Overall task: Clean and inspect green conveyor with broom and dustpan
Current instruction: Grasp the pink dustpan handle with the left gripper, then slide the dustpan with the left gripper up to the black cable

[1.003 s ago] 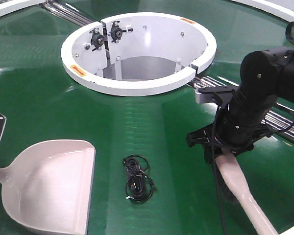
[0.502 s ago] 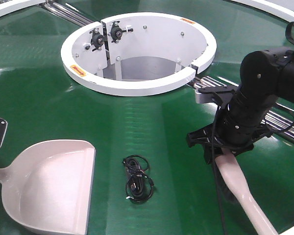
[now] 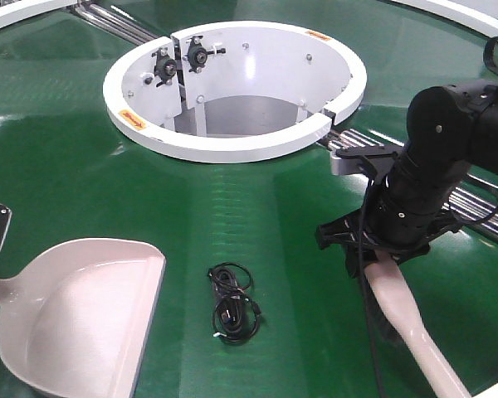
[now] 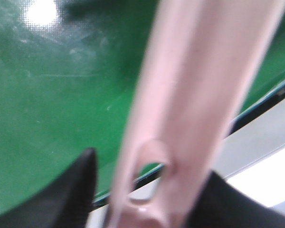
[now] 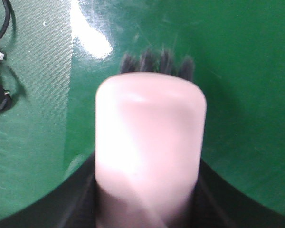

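Bright room light throws white glare (image 5: 88, 38) onto the glossy belt (image 3: 66, 166). Past the belt's dark edge, the left wrist view shows a pale grey-white surface (image 4: 270, 137), too blurred to name. Dull grey ground (image 3: 249, 116) shows inside the white ring.

Front camera looks down over the green conveyor (image 3: 66, 166) — wrist cameras close above it

left fingers (image 4: 80, 190) clamped | right fingers (image 5: 73, 199) clamped | right wrist (image 3: 407, 207) angled down
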Controlling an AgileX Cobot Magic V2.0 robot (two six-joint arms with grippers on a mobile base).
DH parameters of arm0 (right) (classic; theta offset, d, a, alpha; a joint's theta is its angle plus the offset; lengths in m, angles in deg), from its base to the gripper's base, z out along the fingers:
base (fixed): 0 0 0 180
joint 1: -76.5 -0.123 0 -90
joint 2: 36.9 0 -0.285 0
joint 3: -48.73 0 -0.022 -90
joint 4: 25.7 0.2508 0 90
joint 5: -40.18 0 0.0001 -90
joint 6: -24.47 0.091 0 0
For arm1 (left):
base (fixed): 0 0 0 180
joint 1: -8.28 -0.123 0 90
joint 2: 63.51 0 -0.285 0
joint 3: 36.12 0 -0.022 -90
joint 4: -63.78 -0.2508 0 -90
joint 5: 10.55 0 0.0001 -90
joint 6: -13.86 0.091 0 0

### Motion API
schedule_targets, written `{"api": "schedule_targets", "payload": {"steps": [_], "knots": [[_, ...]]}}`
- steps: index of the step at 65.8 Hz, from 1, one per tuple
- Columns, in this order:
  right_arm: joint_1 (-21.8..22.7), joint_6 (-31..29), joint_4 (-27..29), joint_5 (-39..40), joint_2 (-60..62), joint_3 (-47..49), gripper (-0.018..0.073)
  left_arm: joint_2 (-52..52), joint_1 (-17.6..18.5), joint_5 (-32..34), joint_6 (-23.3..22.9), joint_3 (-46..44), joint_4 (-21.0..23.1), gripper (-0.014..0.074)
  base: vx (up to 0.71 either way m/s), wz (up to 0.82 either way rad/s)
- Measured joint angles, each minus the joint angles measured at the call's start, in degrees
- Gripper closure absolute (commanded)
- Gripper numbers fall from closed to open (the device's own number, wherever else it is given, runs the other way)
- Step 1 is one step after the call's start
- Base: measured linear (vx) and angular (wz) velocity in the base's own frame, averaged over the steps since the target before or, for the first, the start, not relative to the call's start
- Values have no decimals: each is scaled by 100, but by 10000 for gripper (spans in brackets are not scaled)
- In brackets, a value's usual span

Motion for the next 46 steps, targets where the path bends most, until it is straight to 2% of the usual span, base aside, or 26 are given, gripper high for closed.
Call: {"api": "schedule_targets", "payload": {"steps": [15, 38, 46], "knots": [[0, 0, 0, 6, 0, 0, 565, -30, 5, -43, 32, 0, 9, 617, 0, 0], [0, 0, 0, 6, 0, 0, 565, -545, 268, -106, -157, 0, 76, 621, 0, 0], [0, 0, 0, -5, 0, 0, 565, -571, 337, -132, -283, 0, 284, 621, 0, 0]]}}
